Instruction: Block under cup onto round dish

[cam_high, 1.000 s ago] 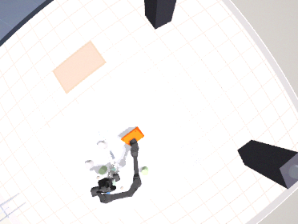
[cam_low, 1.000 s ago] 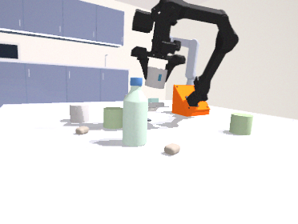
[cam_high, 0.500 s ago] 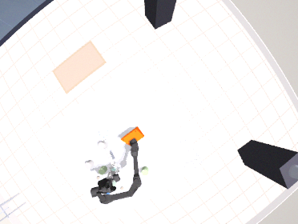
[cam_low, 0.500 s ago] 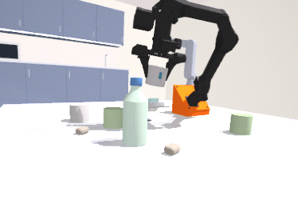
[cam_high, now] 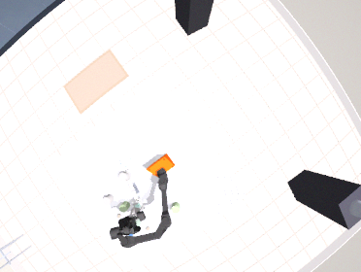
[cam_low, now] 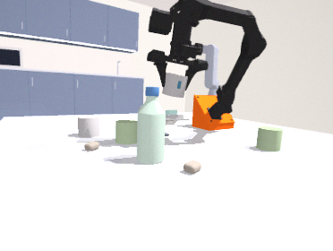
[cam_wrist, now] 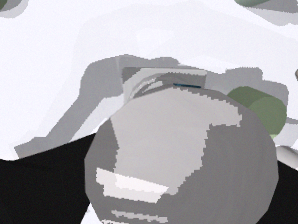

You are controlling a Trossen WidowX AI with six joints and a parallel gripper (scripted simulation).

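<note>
My gripper (cam_low: pixel 175 81) is shut on a light grey cup (cam_low: pixel 175 85) (cam_wrist: pixel 165 145) with a small teal mark, held slightly tilted above the table. In the wrist view the cup fills the lower middle between the black fingers. Behind it a grey square-edged piece (cam_wrist: pixel 131 75) with curved lines shows in part; I cannot tell whether it is the balance or the dish. A low grey shape with a small teal piece (cam_low: pixel 171 112) stands below the held cup. Another grey cup (cam_low: pixel 89 127) stands at the left. The block and the round dish cannot be made out for certain.
A green bottle (cam_low: pixel 150 134) with a blue cap stands in front. One green cylinder (cam_low: pixel 126 132) (cam_wrist: pixel 260 111) is behind it to the left, another (cam_low: pixel 269 139) (cam_high: pixel 176 207) at the right. Two stones (cam_low: pixel 91 146) (cam_low: pixel 192 167) lie near. The arm's orange base (cam_low: pixel 207 117) (cam_high: pixel 160 166) is behind.
</note>
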